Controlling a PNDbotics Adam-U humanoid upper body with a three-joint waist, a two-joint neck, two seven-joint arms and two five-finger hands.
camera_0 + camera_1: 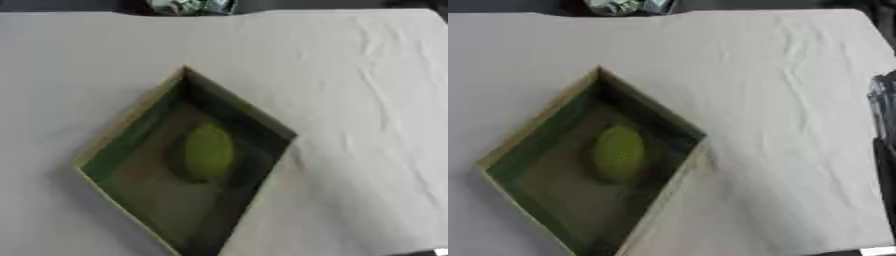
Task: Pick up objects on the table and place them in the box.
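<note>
Resting inside the box (114,135), a green oval thing (208,151) sits mid-tabletop (367,100).
Right arm barely visible at the tabletop's right edge, fingers impossible to judge; a blind reach could knock the box.

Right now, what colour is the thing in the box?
Yellow-green, clearest in the left eye view.

Table cover (367,75): pale grey-white cloth, matt, creased and rumpled toward the right side. Box (131,117): looks like cardboard, tan raw edge along the rim, inner walls dark green with a faint sheen (floor duller, brownish). Green oval object (208,151) inside: matt yellow-green skin, smooth as far as shows. Dark part (883,130) at right edge: black, slightly glossy.
</note>
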